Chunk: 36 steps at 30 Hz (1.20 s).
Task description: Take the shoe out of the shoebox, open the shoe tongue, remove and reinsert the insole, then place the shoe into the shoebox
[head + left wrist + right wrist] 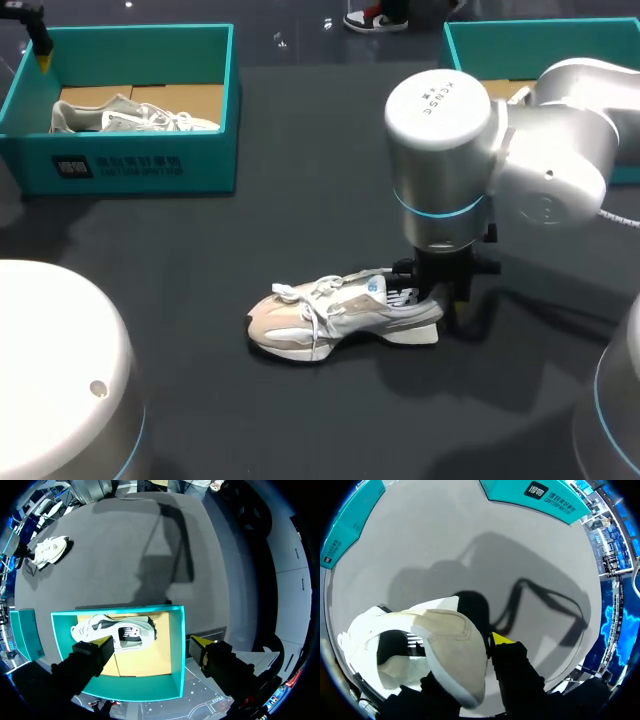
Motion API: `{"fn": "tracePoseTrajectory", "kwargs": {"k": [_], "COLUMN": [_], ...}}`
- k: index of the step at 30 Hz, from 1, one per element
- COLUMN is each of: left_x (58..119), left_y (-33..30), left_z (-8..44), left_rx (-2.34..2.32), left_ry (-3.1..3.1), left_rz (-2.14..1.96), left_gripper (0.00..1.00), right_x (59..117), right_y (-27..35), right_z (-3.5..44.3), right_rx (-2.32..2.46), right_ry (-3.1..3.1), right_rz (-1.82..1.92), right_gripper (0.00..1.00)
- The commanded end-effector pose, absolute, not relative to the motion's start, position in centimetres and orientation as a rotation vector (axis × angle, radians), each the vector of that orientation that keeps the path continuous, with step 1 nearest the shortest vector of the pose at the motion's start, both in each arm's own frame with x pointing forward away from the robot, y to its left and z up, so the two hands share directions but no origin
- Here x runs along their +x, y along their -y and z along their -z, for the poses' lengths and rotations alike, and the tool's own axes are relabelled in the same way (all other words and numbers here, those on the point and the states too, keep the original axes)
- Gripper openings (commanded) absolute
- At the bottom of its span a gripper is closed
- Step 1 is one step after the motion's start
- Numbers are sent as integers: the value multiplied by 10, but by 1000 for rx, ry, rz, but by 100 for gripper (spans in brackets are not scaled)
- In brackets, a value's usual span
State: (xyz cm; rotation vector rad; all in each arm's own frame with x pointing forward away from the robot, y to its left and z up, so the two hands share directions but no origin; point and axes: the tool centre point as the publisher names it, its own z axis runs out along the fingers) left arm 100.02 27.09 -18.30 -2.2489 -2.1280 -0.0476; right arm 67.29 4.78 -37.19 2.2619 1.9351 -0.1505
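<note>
Near the middle of the dark table (200,250), your shoe (345,318) stands upright on its sole, out of any box, with its toe toward your left arm's side and its laces loose over the tongue. Your right gripper (447,297) comes straight down at the heel. From the right wrist you see the padded heel wall sitting between the fingers. One yellow fingertip (501,639) presses its outer side, the other is hidden behind the heel, and the gap is narrow, so the gripper reads as clamped on the heel.

Your left gripper (151,642) hangs at the far left corner of the table with its fingers spread wide, holding and touching nothing. It is above a teal shoebox (177,650), where a second shoe (115,630) lies on the cardboard floor. Another teal box (540,45) sits at the far right, partly behind your right arm.
</note>
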Motion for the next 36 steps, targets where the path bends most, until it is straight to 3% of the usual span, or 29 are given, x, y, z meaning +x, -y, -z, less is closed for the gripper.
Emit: {"fn": "tracePoseTrajectory", "kwargs": {"k": [1,27,28,29,30,32,33,36], "left_x": [1000,1000,1000,1000,1000,1000,1000,1000], "left_y": [-271,-271,-271,-271,-271,-271,-271,-271], "left_z": [183,183,183,183,183,183,183,183], "left_rx": [-2250,-2250,-2250,-2250,-2250,-2250,-2250,-2250], "left_ry": [2128,2128,2128,2128,2128,2128,2128,2128], "left_rz": [51,51,51,51,51,51,51,51], "left_gripper": [100,100,100,100,100,100,100,100], "right_x": [675,676,676,676,676,676,677,676], "right_y": [-47,-47,-47,-47,-47,-47,-48,-49], "right_z": [373,391,391,391,391,391,391,383], "right_rx": [2260,2259,2257,2256,2254,2253,2251,2241], "right_ry": [-1945,-1996,-2000,-2003,-2006,-2010,-2014,-2029], "right_rz": [163,203,204,204,203,201,196,165], "right_gripper": [0,1,12,34,46,93,100,100]}}
